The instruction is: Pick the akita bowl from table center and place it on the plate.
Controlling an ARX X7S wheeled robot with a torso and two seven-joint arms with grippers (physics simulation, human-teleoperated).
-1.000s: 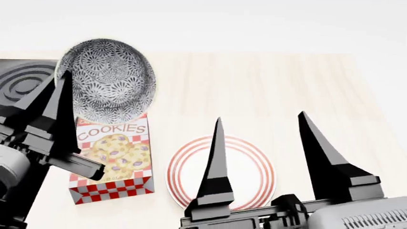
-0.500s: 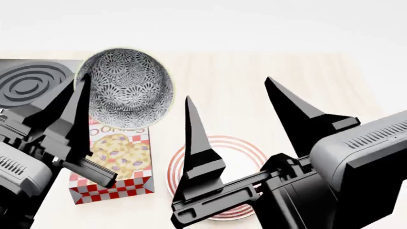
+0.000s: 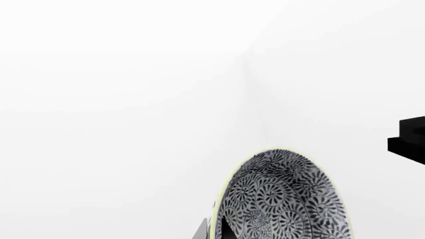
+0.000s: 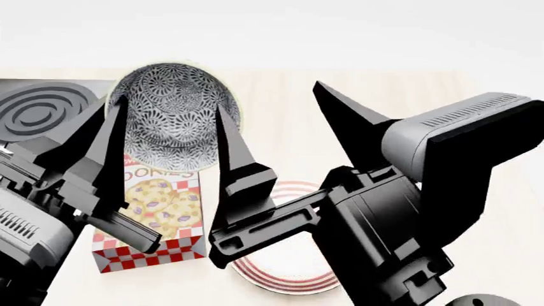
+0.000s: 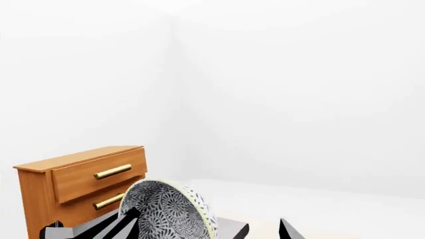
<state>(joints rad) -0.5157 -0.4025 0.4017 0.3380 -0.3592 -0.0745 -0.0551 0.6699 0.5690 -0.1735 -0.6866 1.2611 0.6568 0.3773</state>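
Note:
The akita bowl (image 4: 174, 108), black-and-white patterned with a pale rim, hangs tilted above the cookie box. My left gripper (image 4: 106, 105) is shut on its left rim. In the left wrist view the bowl (image 3: 285, 199) fills the lower middle, with one fingertip (image 3: 202, 231) at its rim. My right gripper (image 4: 267, 94) stands open and empty just right of the bowl, and its near finger overlaps the bowl's right edge. It hides most of the red-ringed white plate (image 4: 281, 274) on the table below. In the right wrist view the bowl (image 5: 166, 211) is close ahead.
A red-checked cookie box (image 4: 157, 210) lies on the wooden table (image 4: 289, 108), left of the plate. A dark stove burner (image 4: 42, 108) is at the far left. A wooden dresser (image 5: 79, 184) with brass handles stands beyond the bowl in the right wrist view.
My right gripper has risen and swung left towards the bowl, covering more of the plate. My left gripper has carried the bowl a little to the right.

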